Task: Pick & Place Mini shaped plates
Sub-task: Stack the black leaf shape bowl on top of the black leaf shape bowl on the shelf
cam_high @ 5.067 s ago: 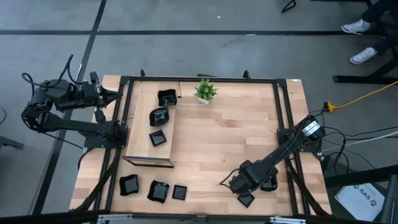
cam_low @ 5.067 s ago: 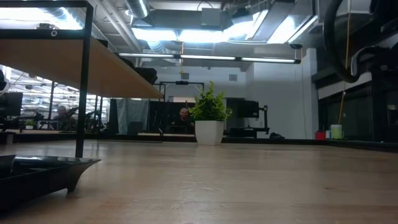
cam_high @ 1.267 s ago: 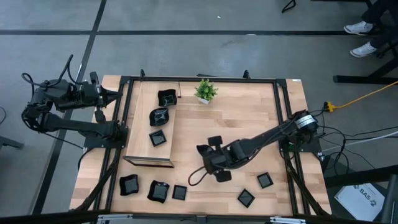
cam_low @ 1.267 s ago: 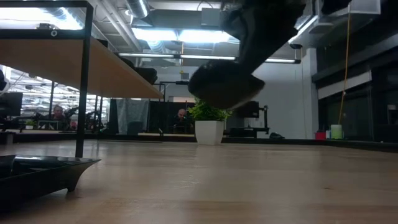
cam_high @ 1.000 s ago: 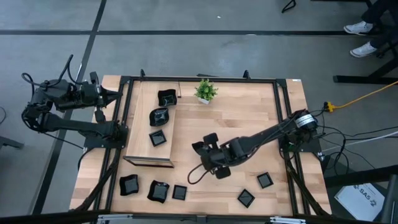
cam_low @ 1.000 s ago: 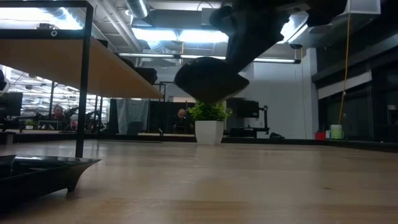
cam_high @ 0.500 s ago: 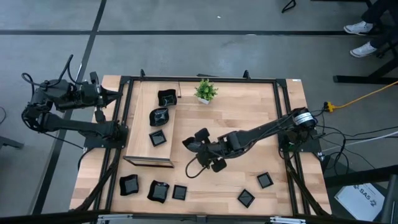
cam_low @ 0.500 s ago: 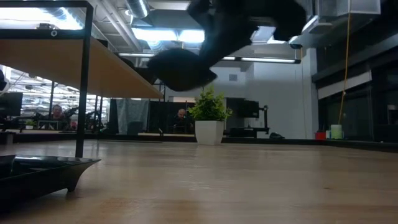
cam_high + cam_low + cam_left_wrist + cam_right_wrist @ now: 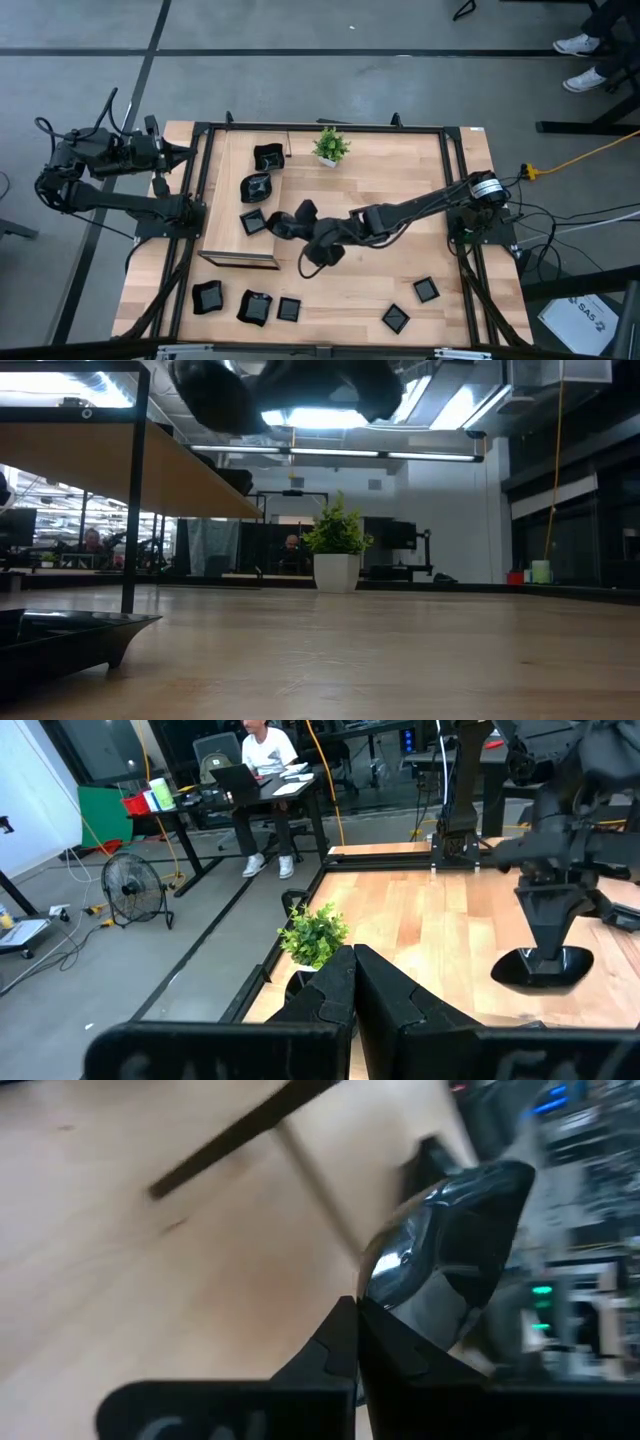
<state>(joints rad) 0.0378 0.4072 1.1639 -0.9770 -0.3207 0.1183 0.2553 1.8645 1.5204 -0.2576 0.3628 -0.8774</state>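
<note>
From above, the right gripper (image 9: 290, 226), clamped on a small black plate (image 9: 283, 227), reaches left of centre beside the raised shelf (image 9: 232, 250). Low down, the plate (image 9: 210, 395) hangs upper left. Next, I'd guess: set it on the shelf. The left gripper (image 9: 352, 982) waits shut, empty.

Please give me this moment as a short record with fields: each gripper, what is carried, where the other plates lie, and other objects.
right gripper: shut on a small glossy black plate, held in the air beside the raised wooden shelf
left gripper: shut, holding nothing, parked off the table's left edge
plates on shelf: three
plates on wooden table: three at the front left, two at the front right
other objects: small green potted plant at the far edge
</note>
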